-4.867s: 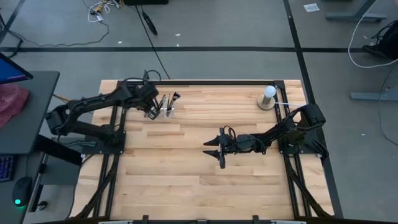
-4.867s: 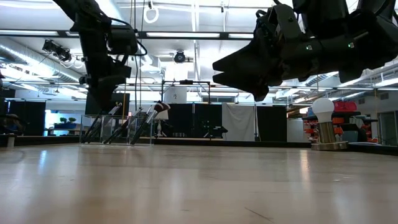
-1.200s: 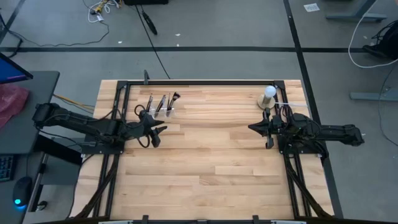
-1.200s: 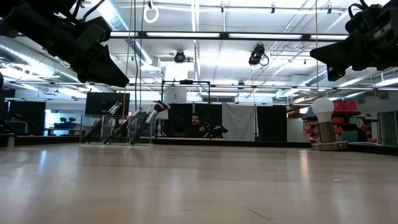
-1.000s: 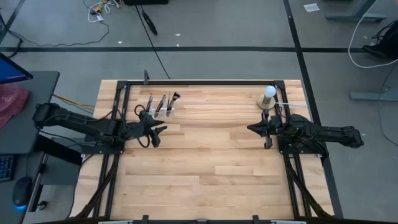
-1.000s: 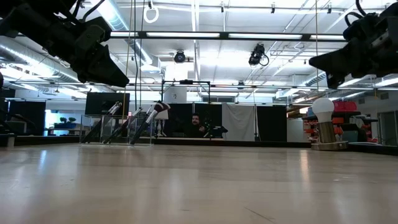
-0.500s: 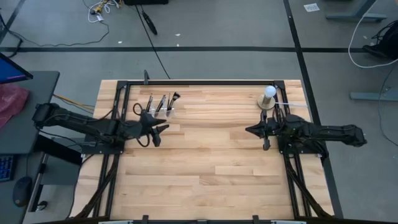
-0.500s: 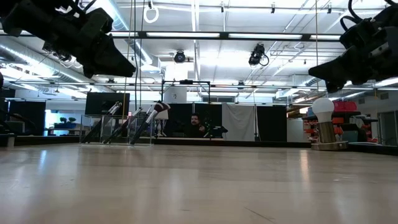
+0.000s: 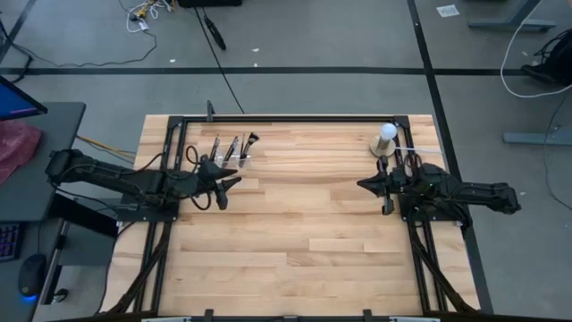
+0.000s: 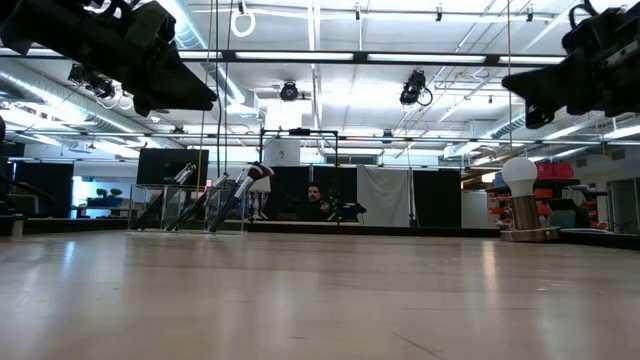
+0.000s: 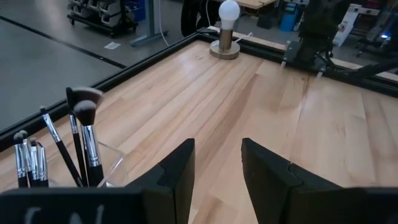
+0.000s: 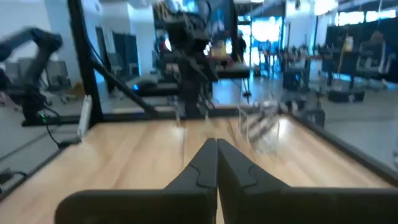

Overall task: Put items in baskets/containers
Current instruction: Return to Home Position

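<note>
Risk from the left gripper (image 11: pixel 217 146), spread open just beside the clear holder (image 11: pixel 111 165) of standing brushes (image 11: pixel 87 134) at the far left of the table (image 9: pixel 295 259): tipping them on a careless swing home; farther across, right gripper (image 12: pixel 217 146) pressed shut near the bulb lamp (image 9: pixel 385 136), well apart from both.

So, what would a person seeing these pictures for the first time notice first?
The makeup brushes standing bristles-up in the clear organizer, near the table's far edge on the left side. Beside them hangs the open left gripper; the shut right gripper waits by the right edge, near a white bulb.
</note>
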